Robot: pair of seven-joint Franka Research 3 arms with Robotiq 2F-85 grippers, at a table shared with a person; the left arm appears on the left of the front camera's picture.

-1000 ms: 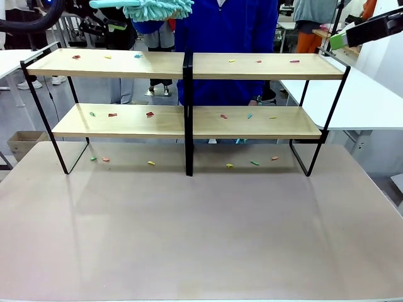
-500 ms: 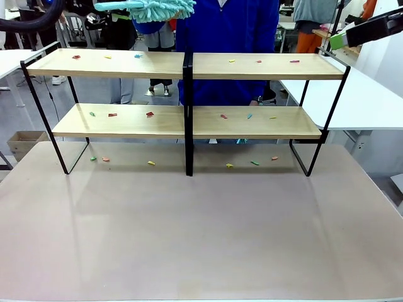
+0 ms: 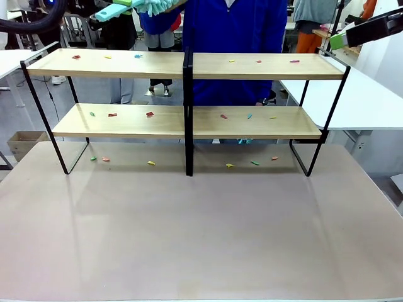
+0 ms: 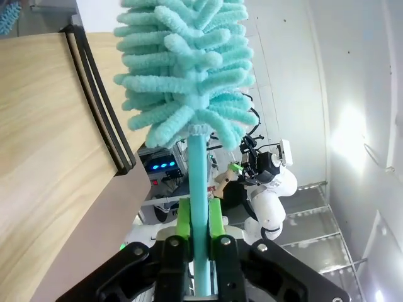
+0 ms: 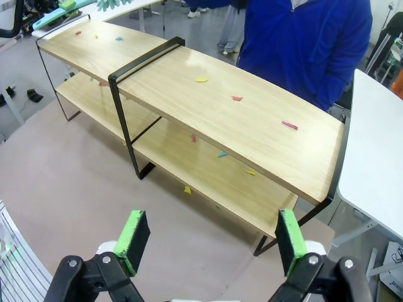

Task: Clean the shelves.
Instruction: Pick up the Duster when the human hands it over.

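As the microfibre duster [image 3: 154,5] pointed up at 12 o'clock in the left wrist view, left jaws clamped its handle, right jaws gaped empty; shelves [image 3: 113,63] unswept.

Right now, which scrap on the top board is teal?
The scrap on the left half of the top board, nearest the central post; the other five there are red or yellow.

Left tool [image 4: 199,234]: we see its green pads [image 4: 183,218] clamped on the duster's teal handle [image 4: 198,176].
Duster [image 4: 186,69]: its fluffy teal head spreads above the pads.
Shelves [image 4: 44,119]: we see a light-wood board with a black frame rail [image 4: 101,107], just beside the head.
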